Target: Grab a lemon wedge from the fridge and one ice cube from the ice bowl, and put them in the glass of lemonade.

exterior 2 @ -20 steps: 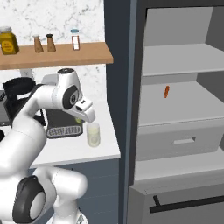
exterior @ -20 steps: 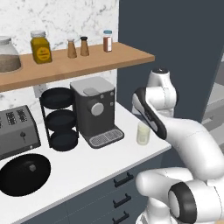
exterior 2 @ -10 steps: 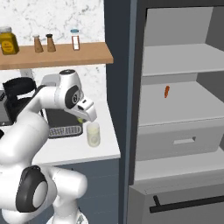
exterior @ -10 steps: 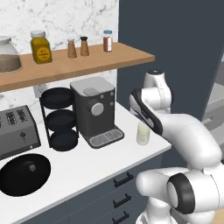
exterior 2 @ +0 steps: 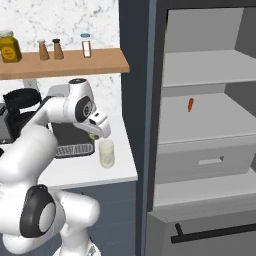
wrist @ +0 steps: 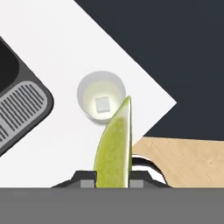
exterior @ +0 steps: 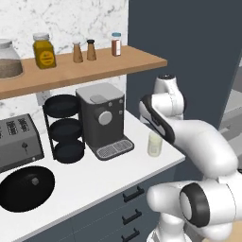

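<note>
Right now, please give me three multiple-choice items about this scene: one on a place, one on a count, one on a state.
1. Where does the glass of lemonade stand?
A. on a fridge shelf
B. on the white counter
C. on the wooden shelf

2. How many ice cubes float in it?
A. none
B. one
C. three

3. The end effector is:
A. shut on the lemon wedge
B. open
C. holding the glass

Key: 1 B, it stands beside the coffee machine; 2 B, a single cube shows from above; 3 A, the wedge sits between the fingertips.
</note>
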